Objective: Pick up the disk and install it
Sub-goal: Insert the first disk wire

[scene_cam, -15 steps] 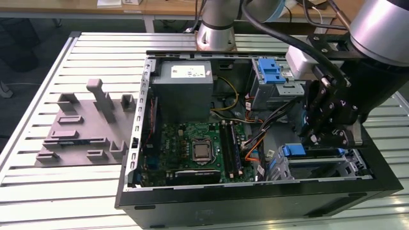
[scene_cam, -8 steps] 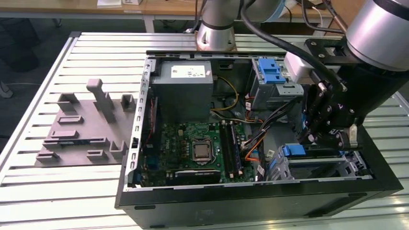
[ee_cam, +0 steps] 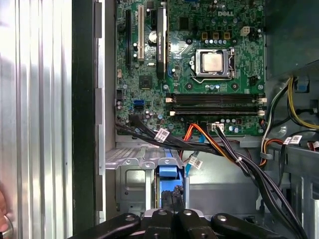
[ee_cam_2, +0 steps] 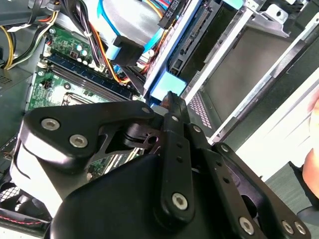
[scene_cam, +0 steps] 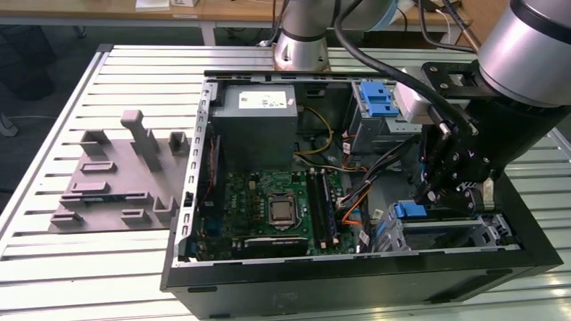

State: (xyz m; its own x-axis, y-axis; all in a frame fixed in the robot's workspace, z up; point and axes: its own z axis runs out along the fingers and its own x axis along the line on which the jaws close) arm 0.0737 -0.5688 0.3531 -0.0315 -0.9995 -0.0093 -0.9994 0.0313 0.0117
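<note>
Arm [scene_cam: 526,60] is angling down into the case's [scene_cam: 357,284] corner at the exterior view's right, with the clenched gripper [ee_cam_2: 172,99] touching the disk's [ee_cam: 172,174] blue end in the cage [ee_cam: 130,181].

Hand [ee_cam: 172,203] tight at drive cage [ee_cam: 130,179]; cables [ee_cam: 227,152] cross close; motherboard [ee_cam: 144,82] side open.

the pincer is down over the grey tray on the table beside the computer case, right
Not quite. The pincer is not over the grey tray, which lies apart on the table at the exterior view's left. It is down inside the computer case, at the metal drive cage in the corner at the exterior view's right. The exterior view shows this.
</note>
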